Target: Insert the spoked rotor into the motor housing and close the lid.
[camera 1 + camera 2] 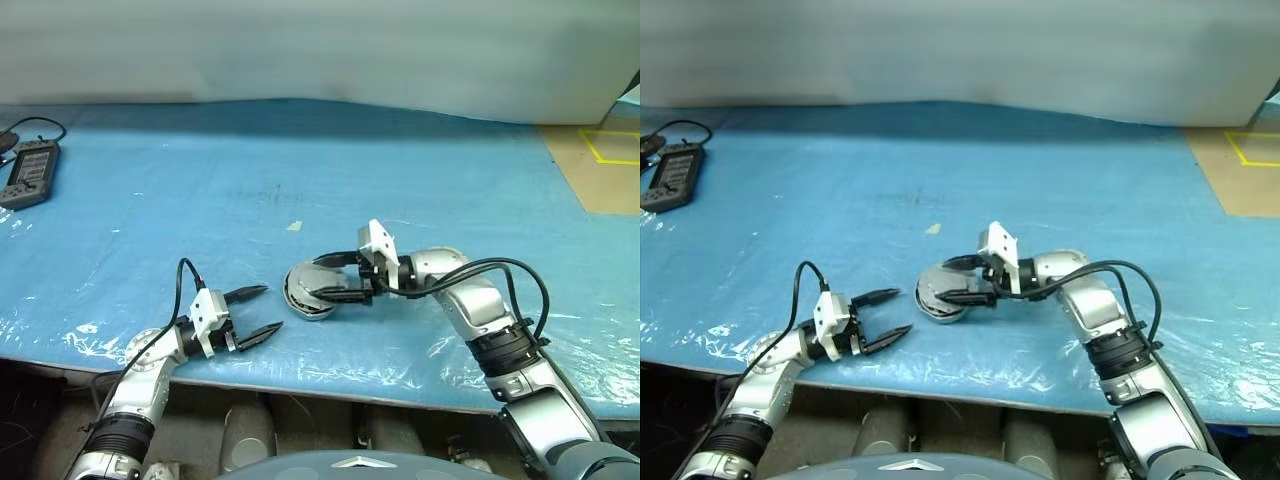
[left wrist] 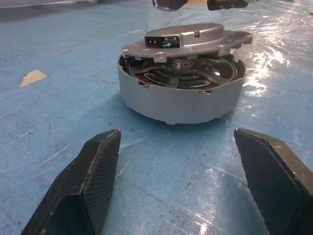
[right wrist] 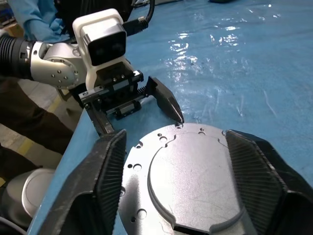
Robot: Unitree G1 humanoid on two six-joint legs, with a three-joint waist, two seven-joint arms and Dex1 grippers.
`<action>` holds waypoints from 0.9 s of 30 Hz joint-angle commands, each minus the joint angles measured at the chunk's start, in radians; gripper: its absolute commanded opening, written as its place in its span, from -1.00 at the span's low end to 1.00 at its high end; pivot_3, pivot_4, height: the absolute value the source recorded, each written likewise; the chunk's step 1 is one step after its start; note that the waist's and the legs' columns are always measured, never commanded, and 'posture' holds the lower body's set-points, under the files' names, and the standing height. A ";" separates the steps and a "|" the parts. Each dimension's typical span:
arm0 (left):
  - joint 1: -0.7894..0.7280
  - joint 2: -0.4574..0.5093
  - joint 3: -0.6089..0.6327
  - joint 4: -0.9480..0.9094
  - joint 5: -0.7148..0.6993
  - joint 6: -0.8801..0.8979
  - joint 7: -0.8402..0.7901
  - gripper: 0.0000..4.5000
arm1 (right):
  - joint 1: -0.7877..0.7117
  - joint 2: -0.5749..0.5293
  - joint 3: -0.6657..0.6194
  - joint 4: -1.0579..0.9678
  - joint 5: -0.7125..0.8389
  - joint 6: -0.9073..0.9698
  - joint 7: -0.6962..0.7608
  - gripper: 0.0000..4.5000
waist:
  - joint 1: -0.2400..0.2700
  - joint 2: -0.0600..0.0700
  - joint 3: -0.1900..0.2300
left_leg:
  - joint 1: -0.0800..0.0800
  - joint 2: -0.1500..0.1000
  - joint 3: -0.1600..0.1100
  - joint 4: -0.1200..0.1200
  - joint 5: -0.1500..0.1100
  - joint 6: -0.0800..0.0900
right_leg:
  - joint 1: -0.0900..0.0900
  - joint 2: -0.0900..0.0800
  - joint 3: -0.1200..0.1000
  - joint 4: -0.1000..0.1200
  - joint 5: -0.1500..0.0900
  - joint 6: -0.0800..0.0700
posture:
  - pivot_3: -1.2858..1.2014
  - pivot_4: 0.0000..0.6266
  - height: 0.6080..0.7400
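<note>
Closest to the near edge of the blue plastic-covered table (image 1: 420,150), the left tool (image 1: 256,312) is hovering just above the sheet with its two black fingers spread wide, gripping nothing. It is pointing straight at the round grey metal motor housing (image 2: 180,100), which is sitting on the table a little in from the near edge, roughly midway between the two arms. From the left wrist view, the housing's open side wall is showing a silver spoked rotor (image 2: 188,78) already sitting inside, with a hint of copper-coloured winding along the inner rim. A flat silver lid (image 2: 188,39) with a raised round centre and small screw holes is lying on top of the housing; whether it is fully seated I cannot tell, as a narrow gap is showing beneath its edge.

Reaching in from the right, the right tool (image 1: 334,276) is hanging directly over the lid, its ribbed black fingers (image 3: 105,183) standing apart on either side of the plate without visibly clamping it.

Farther back, a small tan scrap (image 1: 294,226) is lying on the blue sheet, and a dark handheld controller (image 1: 30,172) with a cable is resting near the far left corner.
</note>
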 commanded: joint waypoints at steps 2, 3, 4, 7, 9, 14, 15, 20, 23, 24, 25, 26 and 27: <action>0.016 0.010 -0.005 -0.028 0.008 0.029 0.012 0.73 | -0.024 0.020 0.009 0.051 -0.044 -0.078 -0.012 0.99 | 0.000 0.000 0.000 | 0.000 0.000 0.000 0.000 0.000 0.000 | 0.000 0.000 0.000 0.000 0.000 0.000 | 0.03 -0.52 1.00; 0.018 0.012 -0.005 -0.033 0.008 0.032 0.013 0.73 | -0.025 0.025 0.009 0.063 -0.054 -0.092 -0.016 0.99 | 0.000 0.000 0.000 | -0.001 0.000 0.000 0.000 0.000 0.000 | 0.000 0.000 0.000 0.000 0.000 0.000 | 0.03 -0.52 1.00; 0.019 0.013 -0.005 -0.039 0.008 0.036 0.015 0.73 | -0.026 0.029 0.009 0.073 -0.060 -0.100 -0.019 0.99 | -0.001 0.000 0.000 | -0.001 0.000 0.000 0.000 0.000 0.000 | -0.001 0.000 0.000 0.000 0.000 0.000 | 0.03 -0.52 1.00; 0.024 0.015 -0.006 -0.054 0.009 0.047 0.019 0.73 | -0.028 0.038 0.006 0.091 -0.072 -0.114 -0.020 0.99 | -0.001 -0.001 0.000 | -0.001 0.000 0.000 0.000 0.000 0.000 | -0.001 0.000 0.000 0.000 0.000 0.000 | 0.03 -0.52 1.00; 0.025 0.016 -0.007 -0.061 0.010 0.053 0.022 0.73 | -0.028 0.042 0.005 0.100 -0.078 -0.121 -0.020 0.99 | -0.001 -0.001 0.000 | -0.001 0.000 0.000 0.000 0.000 0.000 | -0.001 0.000 0.000 0.000 0.000 0.000 | 0.03 -0.52 1.00; 0.028 0.018 -0.008 -0.078 0.013 0.064 0.033 0.73 | -0.019 0.043 0.022 0.131 -0.115 -0.150 -0.029 0.99 | -0.001 -0.001 0.000 | -0.001 0.000 0.000 0.000 0.000 0.000 | -0.001 0.000 0.000 0.000 0.000 -0.001 | 0.03 -0.52 1.00; 0.029 0.019 -0.008 -0.081 0.014 0.065 0.036 0.73 | -0.016 0.042 0.024 0.133 -0.119 -0.156 -0.026 0.99 | -0.001 -0.001 0.000 | -0.001 0.000 0.000 0.000 0.000 0.000 | -0.001 0.000 0.000 0.000 0.000 -0.001 | 0.03 -0.52 1.00; 0.032 0.022 -0.008 -0.096 0.015 0.077 0.042 0.73 | -0.017 0.041 0.025 0.125 -0.124 -0.165 -0.023 0.82 | -0.001 -0.001 0.000 | -0.001 0.000 0.000 0.000 0.000 0.000 | -0.001 0.000 0.000 0.000 0.000 -0.001 | 0.03 -0.52 1.00; 0.032 0.020 -0.010 -0.105 0.017 0.082 0.047 0.73 | -0.021 0.037 0.027 0.105 -0.122 -0.155 -0.014 0.45 | -0.001 -0.001 0.000 | -0.001 0.000 0.000 0.000 0.000 0.000 | -0.001 0.000 0.000 0.000 0.000 -0.001 | 0.03 -0.52 1.00; 0.032 0.020 -0.010 -0.107 0.017 0.084 0.048 0.73 | -0.023 0.036 0.028 0.100 -0.121 -0.155 -0.013 0.45 | -0.001 -0.001 0.000 | -0.001 0.000 0.000 0.000 0.000 0.000 | -0.001 0.000 0.000 0.000 0.000 -0.001 | 0.03 -0.52 1.00; 0.032 0.019 -0.010 -0.108 0.017 0.085 0.048 0.73 | -0.023 0.036 0.028 0.094 -0.117 -0.151 -0.008 0.45 | -0.001 -0.001 0.000 | -0.001 0.000 0.000 0.000 0.000 0.000 | -0.001 0.000 0.000 0.001 0.000 -0.001 | 0.03 -0.52 1.00; 0.032 0.019 -0.010 -0.110 0.018 0.086 0.049 0.73 | -0.024 0.035 0.029 0.092 -0.116 -0.148 -0.007 0.45 | -0.001 -0.001 0.000 | -0.001 0.000 0.000 0.000 0.000 0.000 | -0.001 0.000 0.000 0.001 0.000 -0.001 | 0.03 -0.52 1.00; 0.032 0.019 -0.011 -0.111 0.018 0.088 0.049 0.73 | -0.025 0.035 0.029 0.091 -0.118 -0.149 -0.008 0.45 | -0.001 -0.001 0.000 | -0.001 0.000 0.000 0.000 0.000 0.000 | -0.001 0.000 0.000 0.001 0.000 -0.001 | 0.03 -0.52 1.00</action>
